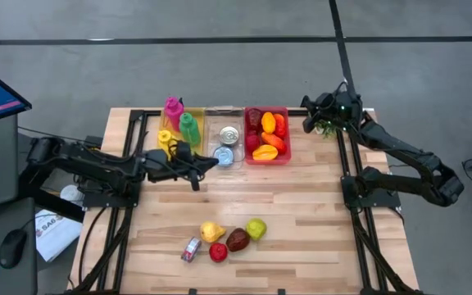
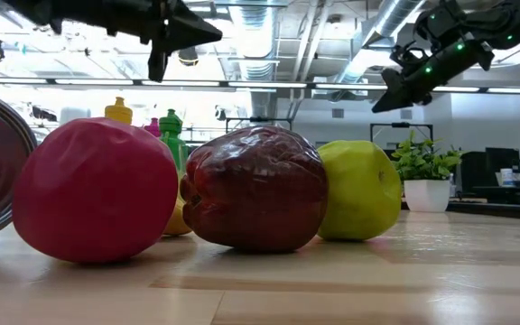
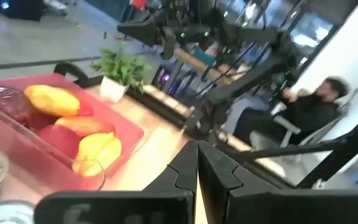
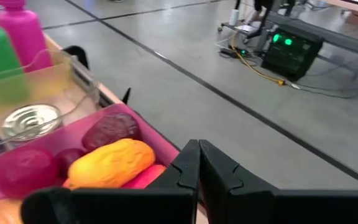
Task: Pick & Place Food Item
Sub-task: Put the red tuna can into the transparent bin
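Wood table [image 1: 301, 213] — glossy dark-red fruit [image 2: 255, 185].

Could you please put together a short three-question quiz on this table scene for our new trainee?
1. True or false: the left claw is holding a fruit.
2. Multiple choice: where does the red bin stand among the three bins at the table's far side? A) nearest the left arm B) in the middle C) nearest the right arm
3. Fill in: the loose group at the table's near edge holds a yellow fruit, a dark red apple, a red fruit, a small can and a ____ apple.

Key
1. False; it is shut and empty, above the table beside the clear bin.
2. C
3. green
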Tool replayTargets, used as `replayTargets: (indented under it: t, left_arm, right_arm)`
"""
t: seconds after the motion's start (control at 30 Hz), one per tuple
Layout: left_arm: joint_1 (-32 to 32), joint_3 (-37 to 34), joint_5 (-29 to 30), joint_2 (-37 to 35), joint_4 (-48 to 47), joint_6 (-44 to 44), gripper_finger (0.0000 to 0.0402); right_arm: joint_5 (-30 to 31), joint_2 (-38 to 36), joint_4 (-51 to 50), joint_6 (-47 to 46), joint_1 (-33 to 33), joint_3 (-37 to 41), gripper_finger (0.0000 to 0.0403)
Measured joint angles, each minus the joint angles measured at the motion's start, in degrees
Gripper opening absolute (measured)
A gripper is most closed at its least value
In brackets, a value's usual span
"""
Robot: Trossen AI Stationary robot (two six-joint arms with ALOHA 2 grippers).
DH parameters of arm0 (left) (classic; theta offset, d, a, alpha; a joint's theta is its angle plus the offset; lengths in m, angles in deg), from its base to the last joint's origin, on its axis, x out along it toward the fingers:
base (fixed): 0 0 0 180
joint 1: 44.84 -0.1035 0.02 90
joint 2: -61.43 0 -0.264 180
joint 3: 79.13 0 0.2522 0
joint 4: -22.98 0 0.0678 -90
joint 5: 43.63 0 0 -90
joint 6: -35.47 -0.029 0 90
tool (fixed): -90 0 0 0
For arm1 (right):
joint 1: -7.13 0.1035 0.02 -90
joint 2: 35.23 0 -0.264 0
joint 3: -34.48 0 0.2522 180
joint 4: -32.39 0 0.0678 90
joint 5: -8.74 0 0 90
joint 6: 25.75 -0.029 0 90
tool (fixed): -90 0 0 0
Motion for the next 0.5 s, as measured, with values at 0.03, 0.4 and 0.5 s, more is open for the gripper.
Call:
replayTargets:
  t: [0.03, 0.4, 0.5]
  left_arm:
    - [0.46, 1.57, 0.90, 0.24, -2.57, -0.03, 0.0000]
    - [3.62, 14.76, 4.79, 6.88, -15.82, 0.78, 0.0000]
    - [5.07, 17.97, 7.81, 8.95, -21.88, 3.75, 0.0000]
  right_arm:
    - [-0.01, 0.00, -0.01, 0.30, 0.52, 0.00, 0.0003]
    - [0.05, 0.00, -0.13, 0.83, 4.16, 0.00, 0.0003]
    - [0.03, 0.00, -0.17, 0.83, 4.43, 0.00, 0.0003]
